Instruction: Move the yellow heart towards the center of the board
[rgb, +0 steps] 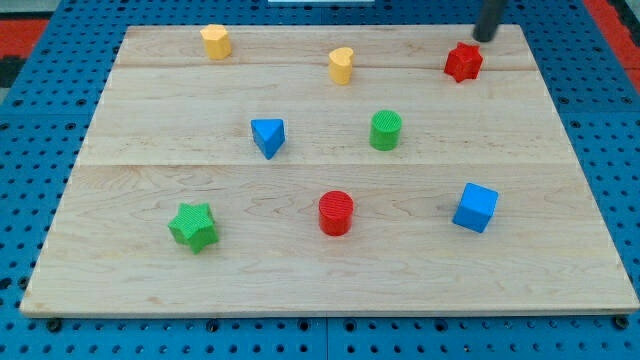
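Now | my tip (484, 38) just above red star (463, 62) | yellow heart (341, 65) well left | no jaws, no writing

Only a short piece of the straight dark rod is seen, at the view's top right. It comes down from the top edge, leaning a little to the left. The tip (484, 39) is placed near the far edge of the tabletop. The rest of the arm is cut off from view.
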